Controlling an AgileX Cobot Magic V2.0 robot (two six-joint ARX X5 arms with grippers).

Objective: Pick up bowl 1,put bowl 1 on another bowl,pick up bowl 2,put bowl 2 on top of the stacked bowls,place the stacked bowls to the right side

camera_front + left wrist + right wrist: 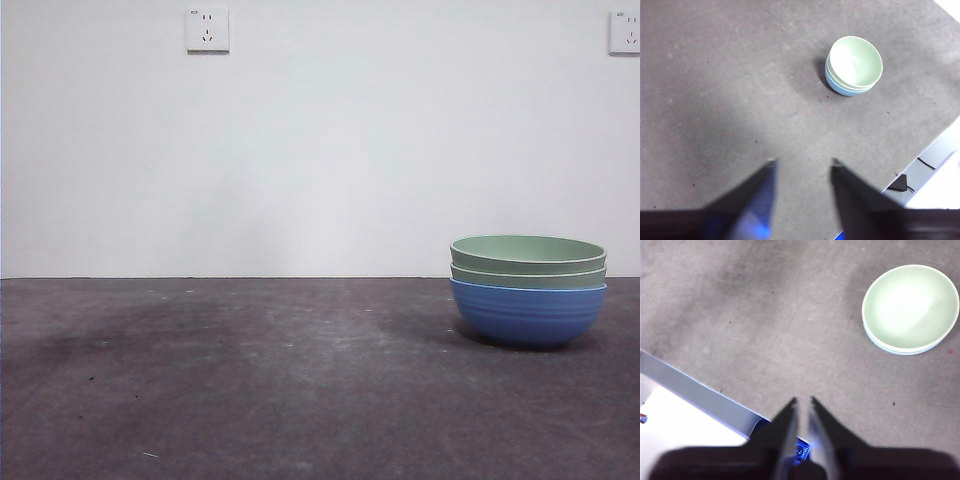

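The stacked bowls stand on the dark table at the right in the front view: the blue bowl [528, 314] at the bottom with two pale green bowls [528, 256] nested in it. From above, the left wrist view shows the stack [854, 65] far from my left gripper [802, 162], which is open and holds nothing. In the right wrist view the top green bowl [910, 307] lies well away from my right gripper [802, 400], whose jaws are nearly together and hold nothing. Neither arm shows in the front view.
A white wall with two sockets [207, 29] stands behind the table. The table's edge [925, 147] runs near the left gripper and another edge [700, 392] near the right gripper. The grey tabletop [250, 380] stretches to the left of the stack.
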